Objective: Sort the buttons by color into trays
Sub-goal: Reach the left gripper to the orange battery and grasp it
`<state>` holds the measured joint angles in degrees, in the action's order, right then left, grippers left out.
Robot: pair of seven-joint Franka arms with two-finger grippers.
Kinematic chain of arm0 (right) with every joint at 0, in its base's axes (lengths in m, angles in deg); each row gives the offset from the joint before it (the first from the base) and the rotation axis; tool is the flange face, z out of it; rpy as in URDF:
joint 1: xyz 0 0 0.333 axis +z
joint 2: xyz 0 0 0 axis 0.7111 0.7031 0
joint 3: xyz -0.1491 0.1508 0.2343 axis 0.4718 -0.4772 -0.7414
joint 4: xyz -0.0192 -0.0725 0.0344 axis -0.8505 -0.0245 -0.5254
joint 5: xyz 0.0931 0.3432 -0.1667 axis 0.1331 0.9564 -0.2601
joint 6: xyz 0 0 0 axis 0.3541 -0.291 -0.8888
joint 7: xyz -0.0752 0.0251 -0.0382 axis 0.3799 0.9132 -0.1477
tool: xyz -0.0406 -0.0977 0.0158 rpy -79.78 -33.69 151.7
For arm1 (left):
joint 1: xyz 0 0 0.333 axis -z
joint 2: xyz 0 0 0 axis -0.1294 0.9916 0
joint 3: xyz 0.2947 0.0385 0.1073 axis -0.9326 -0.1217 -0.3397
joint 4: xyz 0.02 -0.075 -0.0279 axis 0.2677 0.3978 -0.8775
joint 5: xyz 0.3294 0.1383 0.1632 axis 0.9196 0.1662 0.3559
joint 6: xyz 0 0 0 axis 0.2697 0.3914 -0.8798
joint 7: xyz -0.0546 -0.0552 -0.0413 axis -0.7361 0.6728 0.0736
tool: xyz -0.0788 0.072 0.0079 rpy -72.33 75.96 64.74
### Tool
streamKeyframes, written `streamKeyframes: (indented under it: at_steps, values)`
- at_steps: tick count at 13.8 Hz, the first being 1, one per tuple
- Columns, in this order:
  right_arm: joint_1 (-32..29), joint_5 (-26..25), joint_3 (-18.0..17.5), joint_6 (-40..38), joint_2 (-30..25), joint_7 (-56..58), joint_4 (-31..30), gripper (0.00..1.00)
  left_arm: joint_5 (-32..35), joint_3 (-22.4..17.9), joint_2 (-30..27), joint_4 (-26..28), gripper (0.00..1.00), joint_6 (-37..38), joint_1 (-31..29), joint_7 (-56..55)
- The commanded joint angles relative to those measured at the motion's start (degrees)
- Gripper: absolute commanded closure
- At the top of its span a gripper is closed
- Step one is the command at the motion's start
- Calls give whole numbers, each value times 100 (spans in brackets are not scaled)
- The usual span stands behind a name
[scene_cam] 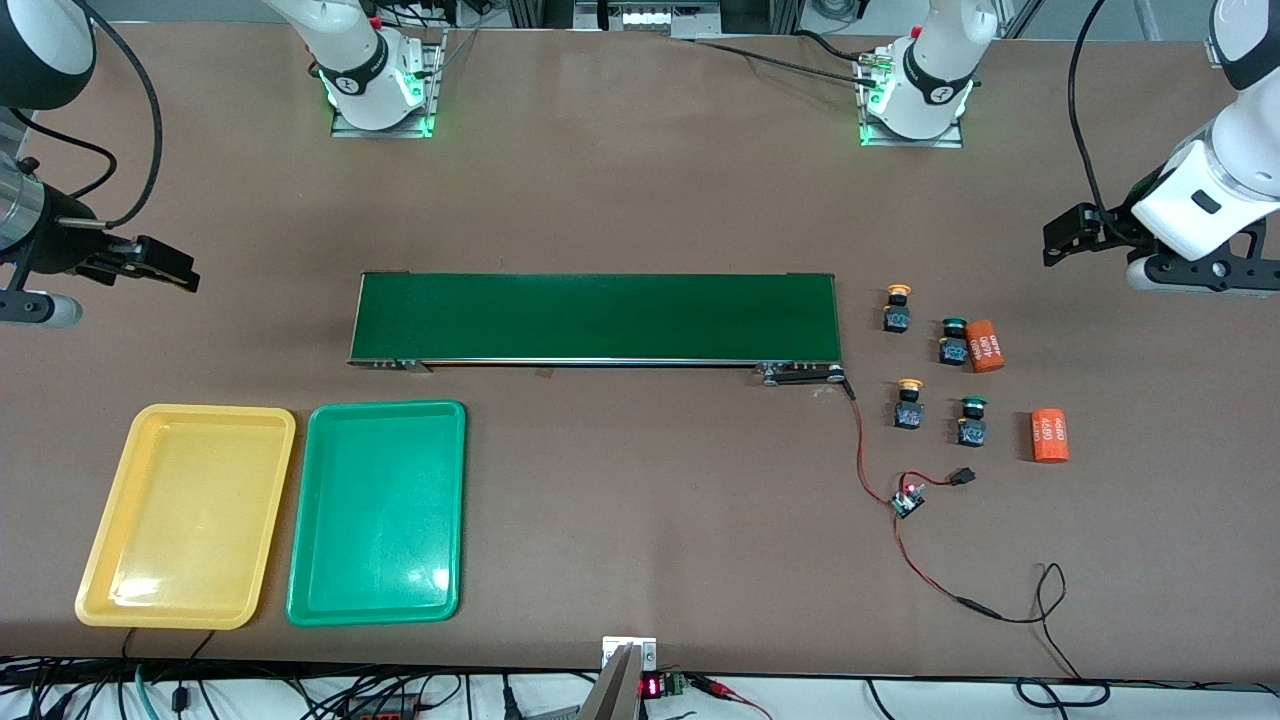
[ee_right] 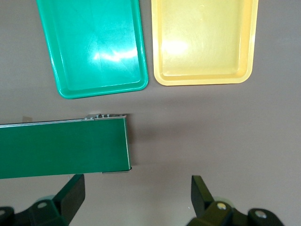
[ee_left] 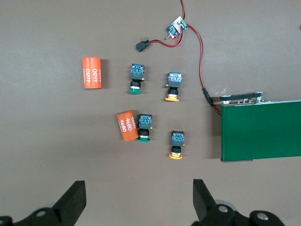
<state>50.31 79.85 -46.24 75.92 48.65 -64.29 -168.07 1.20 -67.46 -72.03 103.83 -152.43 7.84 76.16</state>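
Four buttons stand in a loose square off the conveyor's end toward the left arm: yellow-capped ones (scene_cam: 898, 308) (scene_cam: 909, 404) and green-capped ones (scene_cam: 953, 341) (scene_cam: 971, 421). The left wrist view shows them too, yellow (ee_left: 176, 144) (ee_left: 174, 85) and green (ee_left: 144, 127) (ee_left: 136, 77). My left gripper (scene_cam: 1066, 236) (ee_left: 139, 200) hangs open and empty over bare table beside them. The yellow tray (scene_cam: 185, 515) (ee_right: 202, 42) and green tray (scene_cam: 378, 512) (ee_right: 94, 44) lie empty side by side. My right gripper (scene_cam: 150, 262) (ee_right: 138, 197) is open and empty over bare table by the conveyor's other end.
A long dark-green conveyor belt (scene_cam: 595, 318) (ee_right: 61, 146) crosses the middle of the table. Two orange "4680" cylinders (scene_cam: 985, 346) (scene_cam: 1049, 435) lie by the buttons, one touching a green button. A small circuit board (scene_cam: 908, 500) with red wires lies nearer the camera.
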Motion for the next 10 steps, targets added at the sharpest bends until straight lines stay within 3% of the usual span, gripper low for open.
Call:
streamKeyframes:
  at_steps: [1,7,10]
  values:
    - [-15,90,7,59,-35,-24,-53,0,-26,30,-93,76,0,47,-58,29]
    - [-24,90,7,59,-26,-24,-53,0,-9,22,82,-3,0,109,-49,-59]
    - [-6,81,7,32,9,-15,-62,0,105,39,354,-415,0,248,-49,-76]
